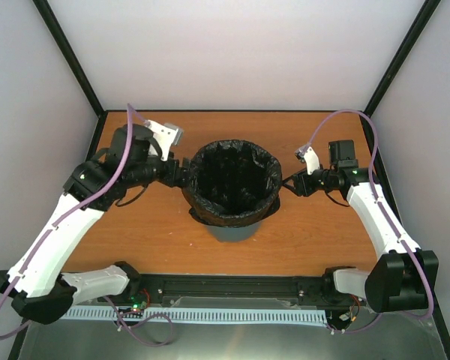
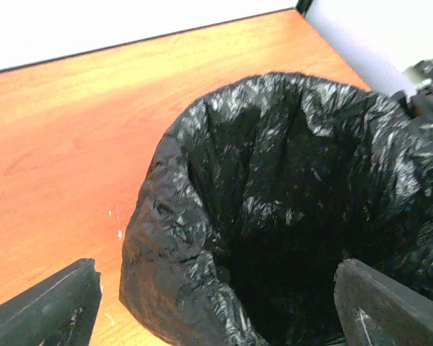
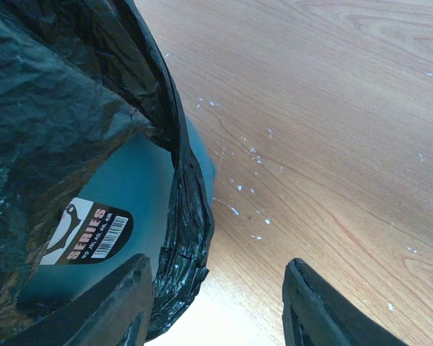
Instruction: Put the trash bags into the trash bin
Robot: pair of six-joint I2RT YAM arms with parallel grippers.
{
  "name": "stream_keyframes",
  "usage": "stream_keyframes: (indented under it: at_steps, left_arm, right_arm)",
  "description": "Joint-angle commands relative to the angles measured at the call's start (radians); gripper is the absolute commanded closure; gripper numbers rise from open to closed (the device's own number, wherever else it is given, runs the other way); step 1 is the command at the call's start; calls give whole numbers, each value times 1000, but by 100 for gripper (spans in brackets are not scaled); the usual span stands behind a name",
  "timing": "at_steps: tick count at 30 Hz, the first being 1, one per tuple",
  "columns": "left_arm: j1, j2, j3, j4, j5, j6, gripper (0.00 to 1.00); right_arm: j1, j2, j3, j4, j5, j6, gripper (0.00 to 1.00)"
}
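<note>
The teal trash bin [image 1: 234, 232] stands mid-table, lined with the black trash bag [image 1: 234, 180], whose film is folded over the rim. My left gripper [image 1: 177, 173] is at the bin's left rim. In the left wrist view the gripper [image 2: 216, 317] is open wide, with the bag-covered rim [image 2: 180, 267] between its fingers [image 2: 54, 310]. My right gripper [image 1: 292, 184] is at the right rim. In the right wrist view the gripper [image 3: 216, 303] is open. The bag's hanging edge [image 3: 184, 238] lies next to its left finger [image 3: 119, 303], against the teal wall [image 3: 148, 180].
The bin stands on an orange wooden table [image 1: 157, 232] enclosed by white walls [image 1: 240, 52] with black corner posts. A black barcode label [image 3: 86, 232] is on the bin's side. Small white specks [image 3: 249, 191] dot the wood beside the bin.
</note>
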Motion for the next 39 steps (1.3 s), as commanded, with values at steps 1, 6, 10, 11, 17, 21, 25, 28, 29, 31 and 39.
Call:
stream_keyframes:
  at_steps: [1, 6, 10, 11, 17, 21, 25, 28, 29, 31, 39]
  left_arm:
    - [32, 36, -101, 43, 38, -35, 13]
    - [32, 62, -173, 117, 96, -48, 18]
    - [32, 72, -223, 177, 149, -62, 20]
    - [31, 72, -235, 194, 154, -67, 20]
    - [32, 120, -243, 305, 179, -79, 19]
    - [32, 201, -158, 276, 160, -60, 17]
    - [33, 159, -86, 225, 34, -37, 8]
    - [31, 62, -64, 222, -41, 10, 6]
    - [31, 26, -84, 235, -30, 36, 6]
    - [30, -37, -122, 242, 73, 113, 9]
    - [-367, -42, -294, 195, 479, 200, 58]
  right_arm:
    - [3, -11, -5, 1, -13, -8, 49]
    - [4, -12, -6, -2, -14, -10, 49]
    - [3, -18, -8, 1, -12, -6, 49]
    - [3, -18, -7, 3, -10, -5, 49]
    - [-20, -2, 40, -6, 23, 10, 50]
    - [-85, -20, 76, -34, -13, 5, 49]
    - [-138, -79, 102, -107, -3, -46, 46]
    - [-139, -136, 93, -161, 26, -94, 42]
    - [-139, -152, 84, -172, 27, -107, 41]
    - [-139, -176, 60, -183, 35, -125, 40]
    - [-139, -169, 6, -130, 44, -111, 40]
